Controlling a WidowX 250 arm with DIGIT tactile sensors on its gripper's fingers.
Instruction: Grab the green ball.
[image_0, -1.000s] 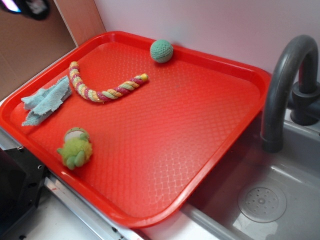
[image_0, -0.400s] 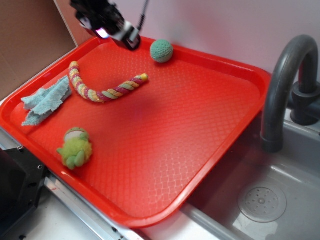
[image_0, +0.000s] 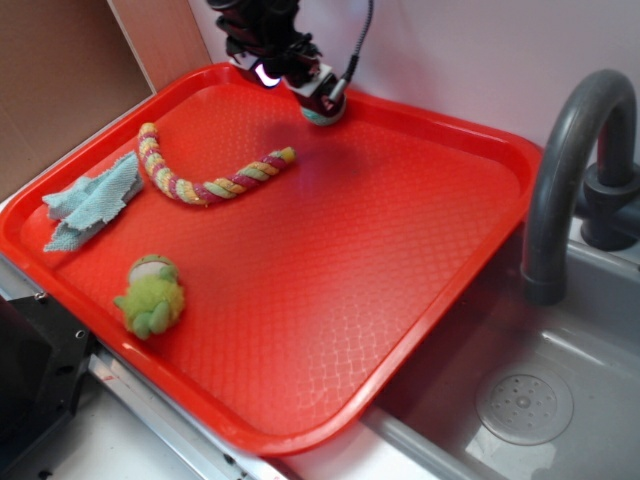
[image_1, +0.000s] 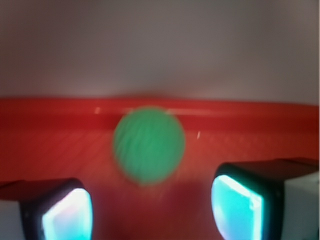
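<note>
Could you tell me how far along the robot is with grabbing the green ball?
The approach looks done: the gripper hangs over the green ball at the far rim of the red tray. In hand is the lining up: the wrist view shows the ball centred ahead of the two open fingers, not yet between them. Left to do: moving onto the ball, closing on it and lifting.

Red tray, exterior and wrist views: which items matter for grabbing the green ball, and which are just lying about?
For the job:
- round teal-green crocheted ball, at the tray's far rim
- robot hand, fingers open, ball ahead of them

Lying about:
- twisted multicoloured rope
- light-blue cloth scrap
- fuzzy yellow-green plush toy
- grey faucet
</note>
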